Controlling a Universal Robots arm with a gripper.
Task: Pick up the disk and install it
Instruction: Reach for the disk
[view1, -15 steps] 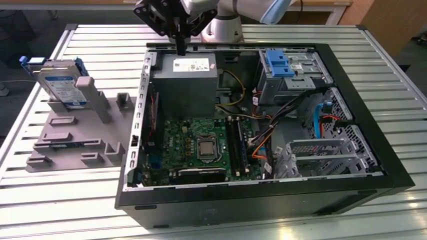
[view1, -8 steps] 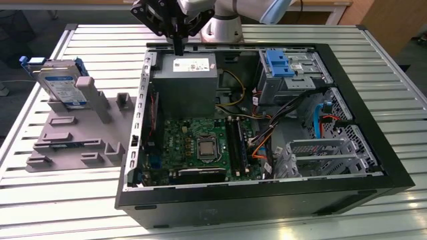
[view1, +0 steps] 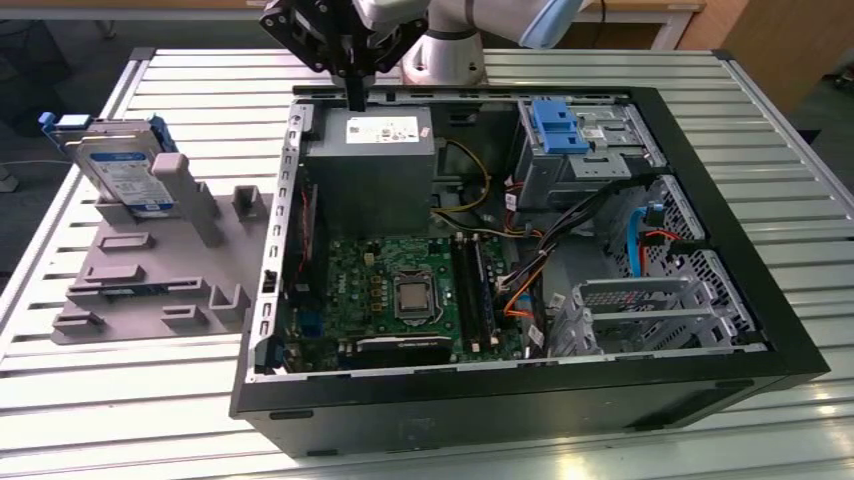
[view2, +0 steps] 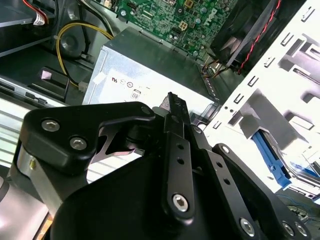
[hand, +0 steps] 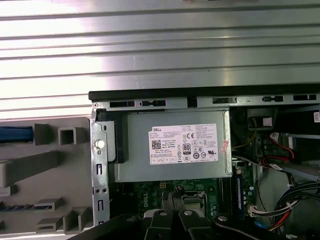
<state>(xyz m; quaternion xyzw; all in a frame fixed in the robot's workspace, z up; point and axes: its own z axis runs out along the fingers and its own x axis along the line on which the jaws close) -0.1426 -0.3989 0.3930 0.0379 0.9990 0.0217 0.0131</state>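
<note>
Exterior view: no pick-up yet. Disk (view1: 123, 172), flat silver hard drive in blue plastic carrier, leaning on grey moulded stand (view1: 147, 270) outside open black computer case (view1: 747, 190). Black gripper (view1: 358, 98) closed, empty, above grey metal power-supply box (view1: 367, 155), well apart from disk.

Second wrist view: fingers (view2: 172, 102) pressed together over box.

First wrist view: case rim just beyond box; bare slatted aluminium table (hand: 150, 50) past it.

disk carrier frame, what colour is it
Blue: the carrier edges the silver disk standing in the grey fixture. It shows best in the exterior view.

Shiny ribbed metal table (view1: 200, 75), matt black gripper (view1: 358, 100)
</note>
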